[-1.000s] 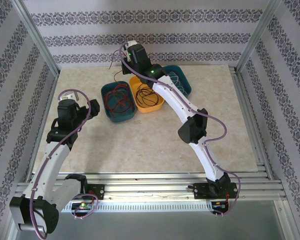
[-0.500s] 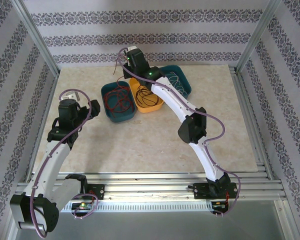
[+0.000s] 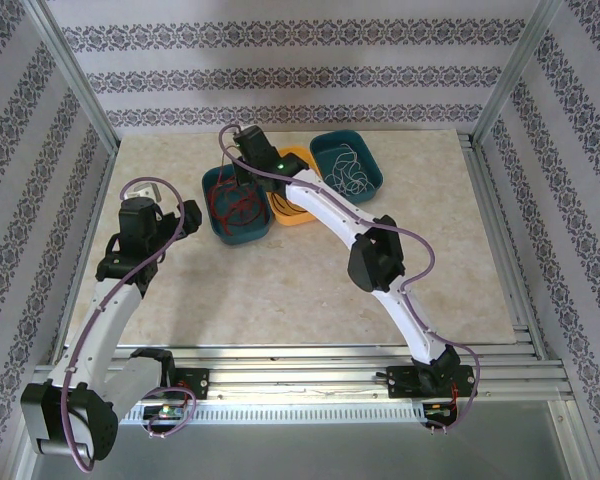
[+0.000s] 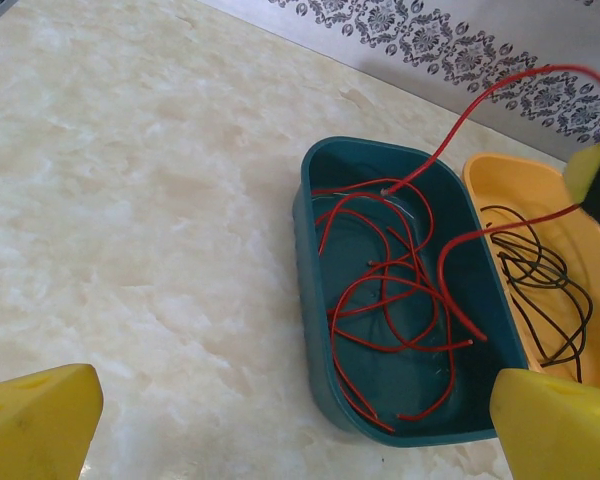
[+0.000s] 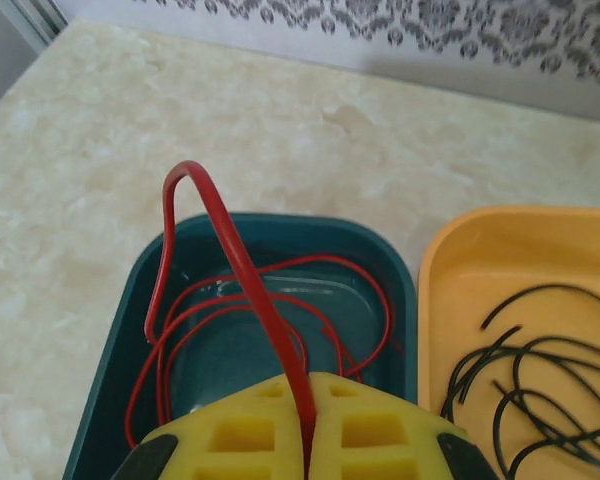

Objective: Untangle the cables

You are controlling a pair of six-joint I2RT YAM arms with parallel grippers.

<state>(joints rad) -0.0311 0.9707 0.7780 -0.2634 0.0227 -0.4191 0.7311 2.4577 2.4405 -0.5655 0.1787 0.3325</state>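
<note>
Moved: right gripper (image 5: 308,425) came down from high behind left-hand teal plastic tray (image 5: 280,225) to just above it | Claws: right pinches thin red wire (image 5: 242,262) above red coils (image 4: 380,285); left gripper (image 3: 187,218) wide, empty | Sorted: black wires (image 4: 536,272), white wires (image 3: 348,168) trayed; held red strand unreleased.

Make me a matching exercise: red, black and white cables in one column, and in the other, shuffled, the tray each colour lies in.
Column one:
1. red cables
2. black cables
3. white cables

Column two:
A. yellow tray
B. teal tray right of the yellow one
C. teal tray left of the yellow one

Pairs: 1-C, 2-A, 3-B.
</note>
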